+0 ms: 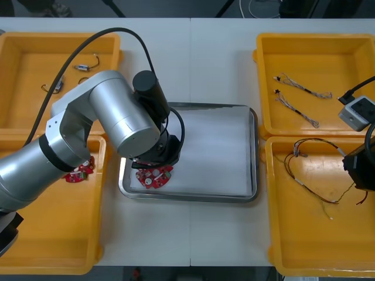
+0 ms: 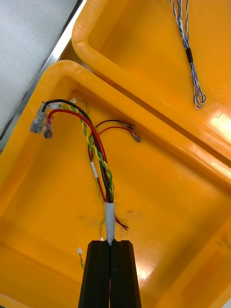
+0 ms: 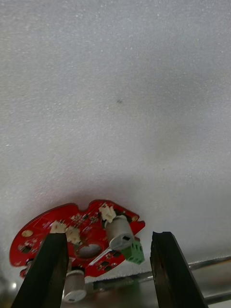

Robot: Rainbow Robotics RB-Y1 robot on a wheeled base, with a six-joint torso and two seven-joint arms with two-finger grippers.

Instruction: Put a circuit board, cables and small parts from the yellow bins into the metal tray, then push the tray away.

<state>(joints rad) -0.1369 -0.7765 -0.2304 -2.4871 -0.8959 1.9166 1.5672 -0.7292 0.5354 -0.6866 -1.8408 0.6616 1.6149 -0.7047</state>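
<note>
My left claw (image 3: 108, 238) is released, fingers apart over the near left corner of the metal tray (image 1: 254, 146). The circuit board (image 3: 89, 219) lies flat on the tray just below them. My right claw (image 2: 110, 246) is clenched on the red and yellow cable (image 2: 98, 154) in the near right yellow bin (image 2: 168, 202).

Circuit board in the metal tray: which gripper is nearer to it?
Left. The left gripper stands open directly over the circuit board; the right gripper is far off above a yellow bin, shut on a red and yellow cable.
</note>
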